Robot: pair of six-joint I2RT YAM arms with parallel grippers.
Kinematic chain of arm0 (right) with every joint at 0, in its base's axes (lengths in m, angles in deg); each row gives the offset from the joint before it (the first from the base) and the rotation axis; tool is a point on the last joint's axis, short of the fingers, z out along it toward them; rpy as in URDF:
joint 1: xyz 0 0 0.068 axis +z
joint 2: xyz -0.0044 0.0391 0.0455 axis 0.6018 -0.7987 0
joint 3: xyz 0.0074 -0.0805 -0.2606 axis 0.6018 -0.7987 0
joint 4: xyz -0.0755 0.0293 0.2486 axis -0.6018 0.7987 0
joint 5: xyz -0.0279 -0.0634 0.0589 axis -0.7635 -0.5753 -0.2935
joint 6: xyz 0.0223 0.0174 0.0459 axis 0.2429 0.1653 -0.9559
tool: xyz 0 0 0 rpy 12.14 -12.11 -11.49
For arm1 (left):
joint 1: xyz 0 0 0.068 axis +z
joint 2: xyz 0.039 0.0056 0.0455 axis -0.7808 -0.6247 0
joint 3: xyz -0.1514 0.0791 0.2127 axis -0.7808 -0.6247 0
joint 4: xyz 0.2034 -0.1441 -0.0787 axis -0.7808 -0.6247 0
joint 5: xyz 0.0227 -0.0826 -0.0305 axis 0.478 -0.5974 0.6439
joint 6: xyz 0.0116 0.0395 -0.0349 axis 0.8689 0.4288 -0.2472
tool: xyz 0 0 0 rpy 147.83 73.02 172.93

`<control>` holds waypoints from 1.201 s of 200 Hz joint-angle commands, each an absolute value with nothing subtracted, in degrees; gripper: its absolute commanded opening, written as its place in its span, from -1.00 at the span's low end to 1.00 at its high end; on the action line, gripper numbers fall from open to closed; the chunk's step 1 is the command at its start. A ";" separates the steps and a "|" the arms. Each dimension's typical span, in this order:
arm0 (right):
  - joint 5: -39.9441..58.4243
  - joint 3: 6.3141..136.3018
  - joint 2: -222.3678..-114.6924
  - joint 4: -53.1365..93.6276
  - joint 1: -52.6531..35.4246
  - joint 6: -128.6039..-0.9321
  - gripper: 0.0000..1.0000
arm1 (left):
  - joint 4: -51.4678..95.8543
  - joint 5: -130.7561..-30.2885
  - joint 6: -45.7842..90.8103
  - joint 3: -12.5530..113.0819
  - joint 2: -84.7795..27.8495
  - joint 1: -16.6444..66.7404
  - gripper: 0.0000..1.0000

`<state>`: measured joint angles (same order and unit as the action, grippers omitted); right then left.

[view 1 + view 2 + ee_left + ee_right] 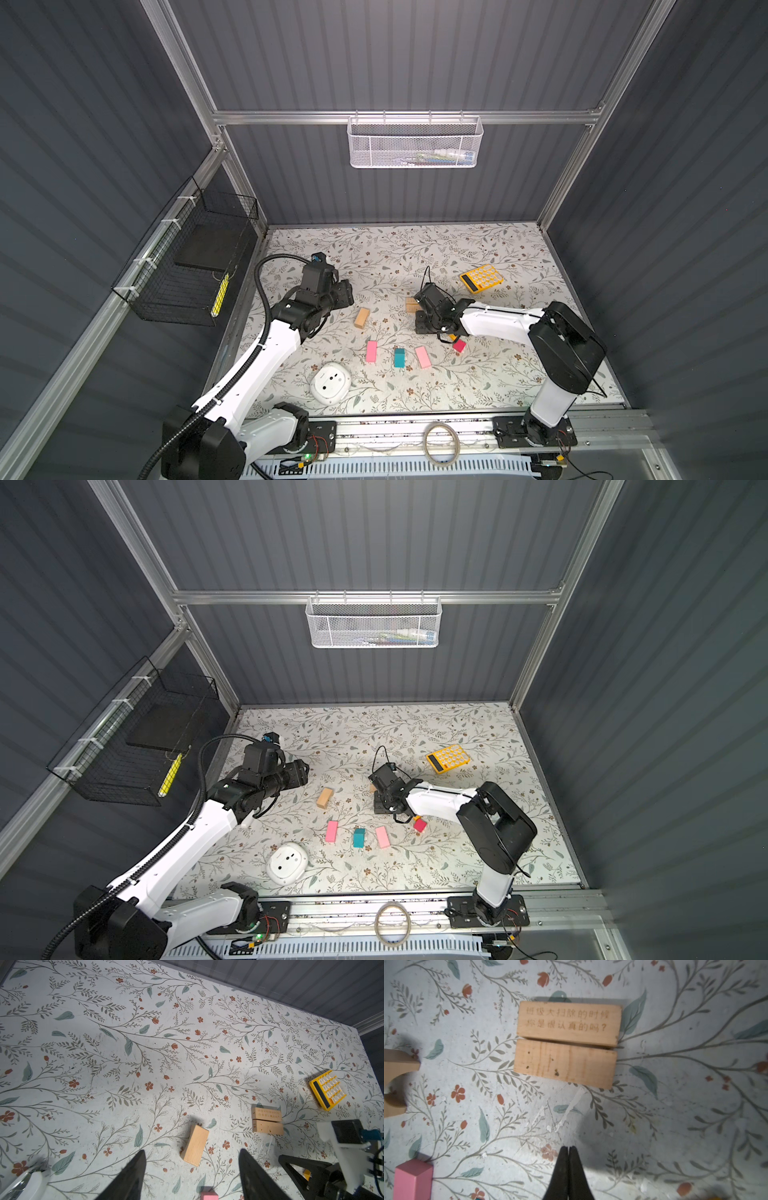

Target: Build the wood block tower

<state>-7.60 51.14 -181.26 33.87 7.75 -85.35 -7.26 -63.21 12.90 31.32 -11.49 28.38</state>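
Hovering low over the desk (498, 374), my right gripper (568, 1148) is pinched fully closed with nothing in it, its tip just short of the two tan bars (564, 1064). Those bars lie flat with their long sides touching, and I judge they are set that way to give the tower a broad footing. Closed jaws suit nudging them flush rather than lifting.

My left gripper (192, 1151) stands about half open and empty, aimed at the third tan block (362, 318), which lies loose nearby; that looks like a line-up for the next pick.

The pink slabs (371, 351) and the teal peaked block (399, 358) wait in a row nearer my bases, spaced apart for clean grasps, and the red cube (459, 345) sits beside my right arm. Nothing is stacked yet.
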 commanded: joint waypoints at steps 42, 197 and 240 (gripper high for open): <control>-6.82 52.50 -184.12 32.28 7.04 -85.21 -1.00 | -7.68 -61.31 12.57 30.94 -11.44 27.96 0.41; -6.44 54.87 -186.98 30.91 5.45 -85.41 -1.00 | -8.17 -60.26 12.91 31.00 -11.89 27.96 0.41; -6.79 55.05 -187.30 30.83 5.28 -85.92 -1.00 | -8.22 -60.12 13.11 30.99 -11.86 27.96 0.41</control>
